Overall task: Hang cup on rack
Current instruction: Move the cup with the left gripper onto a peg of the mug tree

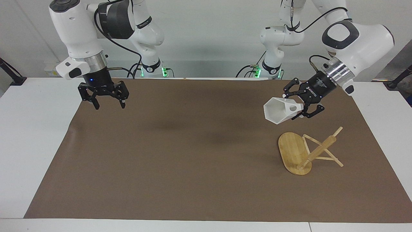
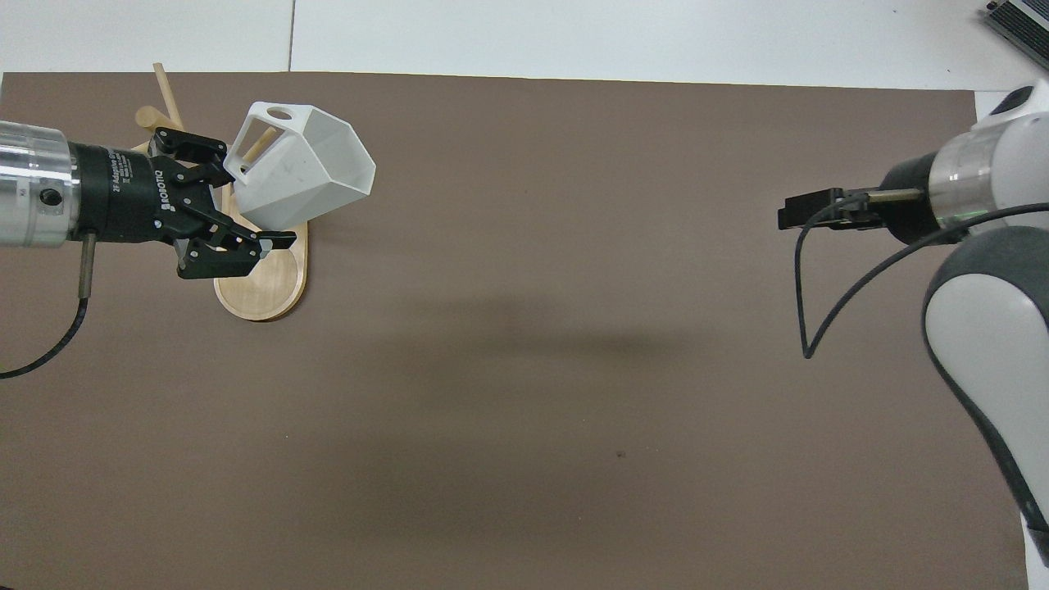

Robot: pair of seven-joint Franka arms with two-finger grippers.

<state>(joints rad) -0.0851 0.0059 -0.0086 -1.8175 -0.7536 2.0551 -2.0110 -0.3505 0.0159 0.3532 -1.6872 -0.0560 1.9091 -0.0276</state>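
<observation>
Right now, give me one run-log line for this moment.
left gripper: holds cup over mat near rack | cup: not hung | right gripper: open, empty, moving away

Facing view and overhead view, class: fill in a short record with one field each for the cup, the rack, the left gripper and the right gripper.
cup: white, held in the air on its side by its base end, over the mat close to the rack
rack: bamboo, standing on the mat toward the left arm's end, no cup on it
left gripper: shut on the cup
right gripper: open, empty, moving over the mat's edge at the right arm's end
</observation>
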